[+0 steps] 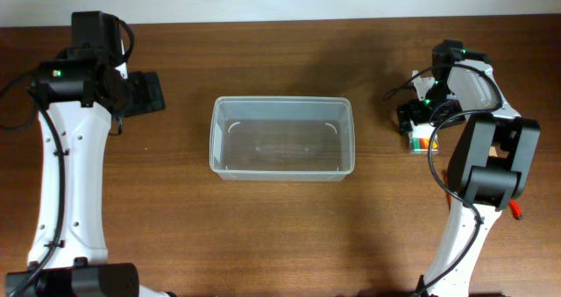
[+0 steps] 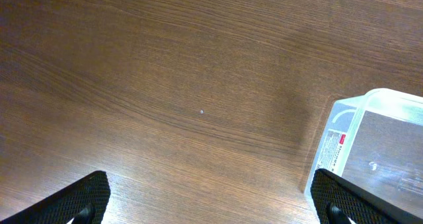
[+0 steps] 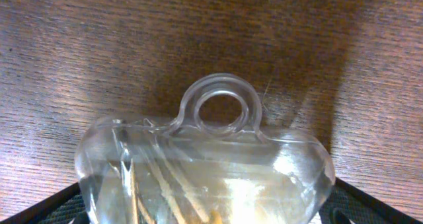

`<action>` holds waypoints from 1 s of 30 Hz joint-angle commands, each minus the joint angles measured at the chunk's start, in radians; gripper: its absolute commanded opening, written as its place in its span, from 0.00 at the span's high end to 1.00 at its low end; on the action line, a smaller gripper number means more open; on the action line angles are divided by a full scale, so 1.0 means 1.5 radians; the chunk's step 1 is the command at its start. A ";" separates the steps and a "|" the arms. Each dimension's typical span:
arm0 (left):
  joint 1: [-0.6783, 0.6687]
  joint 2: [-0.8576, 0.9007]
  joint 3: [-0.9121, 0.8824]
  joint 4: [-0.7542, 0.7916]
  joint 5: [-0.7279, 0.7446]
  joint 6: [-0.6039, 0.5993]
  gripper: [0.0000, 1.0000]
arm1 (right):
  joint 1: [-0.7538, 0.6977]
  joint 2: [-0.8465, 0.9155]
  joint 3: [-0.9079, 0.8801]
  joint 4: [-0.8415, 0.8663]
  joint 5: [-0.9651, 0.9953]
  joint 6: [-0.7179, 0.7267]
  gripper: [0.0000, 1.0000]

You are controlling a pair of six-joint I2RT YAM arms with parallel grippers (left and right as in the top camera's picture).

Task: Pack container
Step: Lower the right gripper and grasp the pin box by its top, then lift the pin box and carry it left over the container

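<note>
The container (image 1: 213,136) is a clear plastic rectangular bin standing empty at the table's middle. Its corner with a white label shows at the right of the left wrist view (image 2: 370,135). My left gripper (image 1: 145,94) is open and empty to the left of the bin, over bare wood (image 2: 210,207). My right gripper (image 1: 414,120) is to the right of the bin, at a small clear case of coloured bits (image 1: 422,142). In the right wrist view the case (image 3: 205,164), with a round hang loop, fills the gap between the wide-spread fingers (image 3: 208,214).
The brown wooden table (image 1: 280,227) has a pale strip along its far edge. Small red things show from under the right arm near the front right.
</note>
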 commanded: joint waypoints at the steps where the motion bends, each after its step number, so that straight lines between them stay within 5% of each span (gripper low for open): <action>1: 0.002 -0.005 0.010 -0.001 -0.010 0.003 0.01 | 0.007 0.024 -0.007 -0.003 -0.012 0.007 0.02; 18: 0.002 -0.005 0.010 -0.001 -0.010 0.003 0.01 | 0.007 0.024 -0.007 0.017 -0.012 0.006 0.01; 24: 0.002 -0.005 0.010 -0.001 -0.010 0.003 0.01 | 0.007 0.024 -0.007 0.017 -0.012 0.006 0.19; 30: 0.002 -0.005 0.010 -0.001 -0.010 0.003 0.01 | 0.007 0.024 -0.007 0.017 -0.011 0.006 0.22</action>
